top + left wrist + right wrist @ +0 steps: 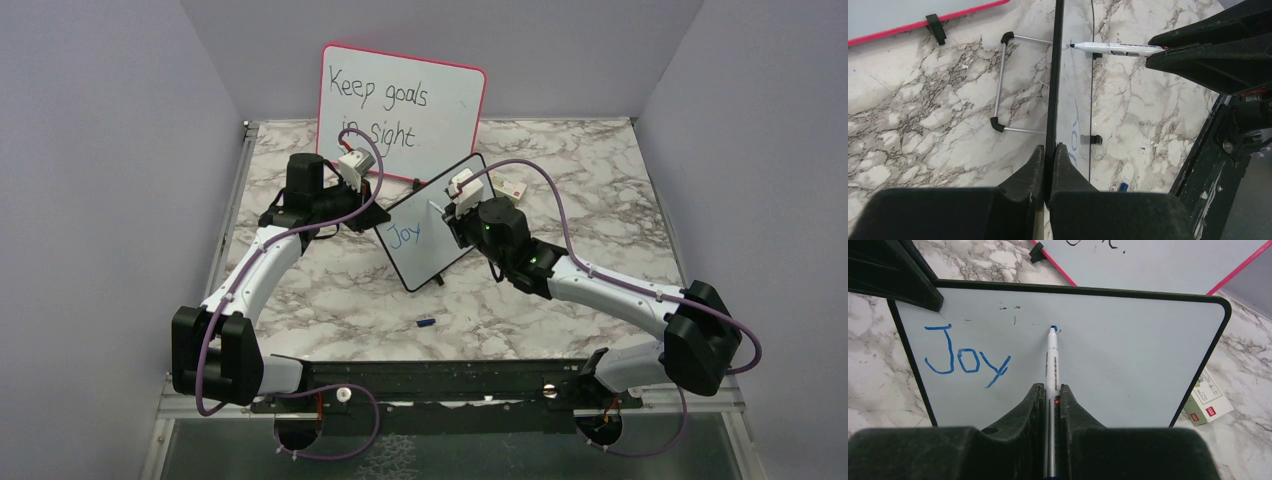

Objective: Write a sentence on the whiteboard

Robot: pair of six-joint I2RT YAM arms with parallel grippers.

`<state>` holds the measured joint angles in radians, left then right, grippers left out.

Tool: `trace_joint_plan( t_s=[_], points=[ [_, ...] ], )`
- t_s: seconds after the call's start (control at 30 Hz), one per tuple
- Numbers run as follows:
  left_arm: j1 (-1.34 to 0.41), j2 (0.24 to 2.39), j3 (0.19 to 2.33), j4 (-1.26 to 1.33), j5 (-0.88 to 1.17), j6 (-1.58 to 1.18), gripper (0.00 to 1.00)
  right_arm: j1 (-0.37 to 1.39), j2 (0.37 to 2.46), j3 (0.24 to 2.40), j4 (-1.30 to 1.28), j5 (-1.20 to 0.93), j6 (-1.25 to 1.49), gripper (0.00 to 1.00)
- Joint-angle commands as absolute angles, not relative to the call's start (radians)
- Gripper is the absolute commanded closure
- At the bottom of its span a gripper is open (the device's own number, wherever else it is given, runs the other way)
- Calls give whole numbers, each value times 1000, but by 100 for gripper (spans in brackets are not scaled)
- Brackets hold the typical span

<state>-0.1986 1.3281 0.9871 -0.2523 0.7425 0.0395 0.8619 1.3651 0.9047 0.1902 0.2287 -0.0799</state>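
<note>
The black-framed whiteboard [435,240] stands tilted at mid table on its wire stand. Of the sentence, only the blue word "Joy" [965,359] shows, at the board's left side [403,236]. My left gripper [1050,147] is shut on the board's black frame edge [1054,75], seen edge-on in the left wrist view. My right gripper [1051,386] is shut on a white marker [1052,360]. The marker's blue tip [1053,329] touches the board to the right of "Joy". The left wrist view shows the marker [1113,48] meeting the board face.
A larger pink-framed whiteboard [400,105] with black handwriting leans at the back. A small white box [1205,400] lies right of the black-framed board. A blue cap [425,322] lies on the marble table in front. The wire stand [1000,82] sticks out behind the board.
</note>
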Motion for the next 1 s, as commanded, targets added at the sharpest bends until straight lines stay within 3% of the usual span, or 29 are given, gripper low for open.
trace_joint_plan(
  t_s=[0.0,0.97],
  points=[
    [-208,1365,971,-333,638,94,100,861,1374,931,154,173,-84,99],
    [-208,1369,974,-334,635,93,100,861,1360,918,-23,156,-80,100]
  ],
)
